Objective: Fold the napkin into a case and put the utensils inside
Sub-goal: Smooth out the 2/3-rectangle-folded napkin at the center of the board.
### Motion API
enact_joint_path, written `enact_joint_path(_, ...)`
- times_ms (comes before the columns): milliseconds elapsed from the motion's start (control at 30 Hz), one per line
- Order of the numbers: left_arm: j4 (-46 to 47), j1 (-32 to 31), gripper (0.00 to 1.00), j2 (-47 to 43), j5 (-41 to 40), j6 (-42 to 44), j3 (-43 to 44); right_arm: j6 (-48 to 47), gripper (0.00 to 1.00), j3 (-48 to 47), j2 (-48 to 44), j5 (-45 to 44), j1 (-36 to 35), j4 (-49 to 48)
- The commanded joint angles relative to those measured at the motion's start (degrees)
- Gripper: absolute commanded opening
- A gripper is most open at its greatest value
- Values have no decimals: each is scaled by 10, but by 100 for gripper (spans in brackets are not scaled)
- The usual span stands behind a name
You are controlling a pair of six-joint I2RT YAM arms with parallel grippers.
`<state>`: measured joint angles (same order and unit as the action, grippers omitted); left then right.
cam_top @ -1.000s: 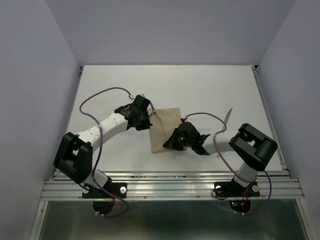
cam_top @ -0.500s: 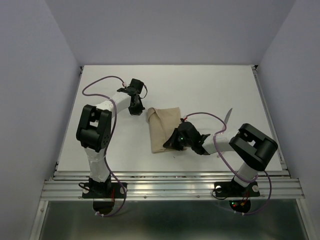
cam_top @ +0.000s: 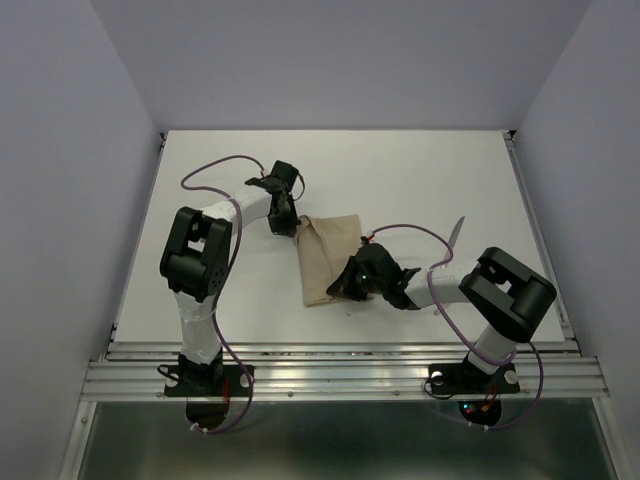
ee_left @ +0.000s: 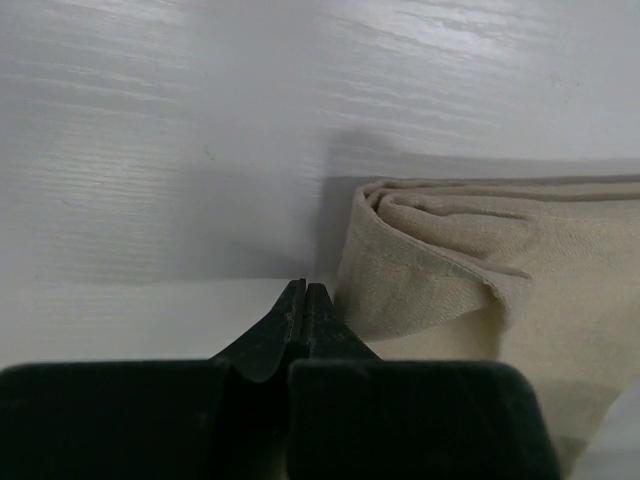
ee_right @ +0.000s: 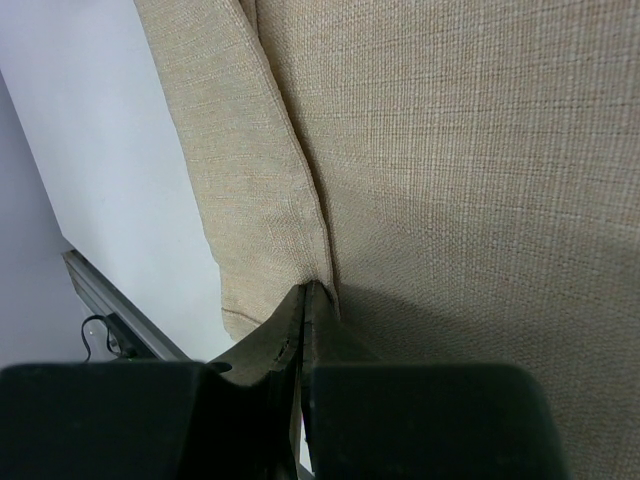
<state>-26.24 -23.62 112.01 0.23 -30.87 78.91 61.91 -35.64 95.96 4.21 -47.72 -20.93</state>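
Observation:
The beige napkin (cam_top: 325, 250) lies folded into a narrow oblong case in the middle of the table. My left gripper (cam_top: 288, 225) is shut and empty, its tips (ee_left: 304, 290) on the table just beside the case's folded far-left corner (ee_left: 450, 260). My right gripper (cam_top: 340, 288) is shut, its tips (ee_right: 312, 290) resting on the cloth (ee_right: 450, 150) at the edge of a folded flap near the near end. One thin silvery utensil (cam_top: 458, 233) lies on the table right of the case; the other is hidden.
The white table (cam_top: 400, 170) has raised rails along its left and right sides and a metal frame (cam_top: 340, 375) at the near edge. Purple cables loop over both arms. Grey walls enclose the table on three sides.
My left gripper left the case's far-left corner, drew back up and left, then came back beside that corner, with the arm's elbow raised. The right arm and the napkin have not moved.

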Motion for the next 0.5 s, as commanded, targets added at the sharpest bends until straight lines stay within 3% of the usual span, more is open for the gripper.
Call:
enact_joint_path(0,4,-14,0,-19,34,5,32,-14,1,-9,-9,-32,-2,38)
enact_joint_path(467,4,-30,0,19,39,4,67,-17,1,-14,-3,-30,-7,39)
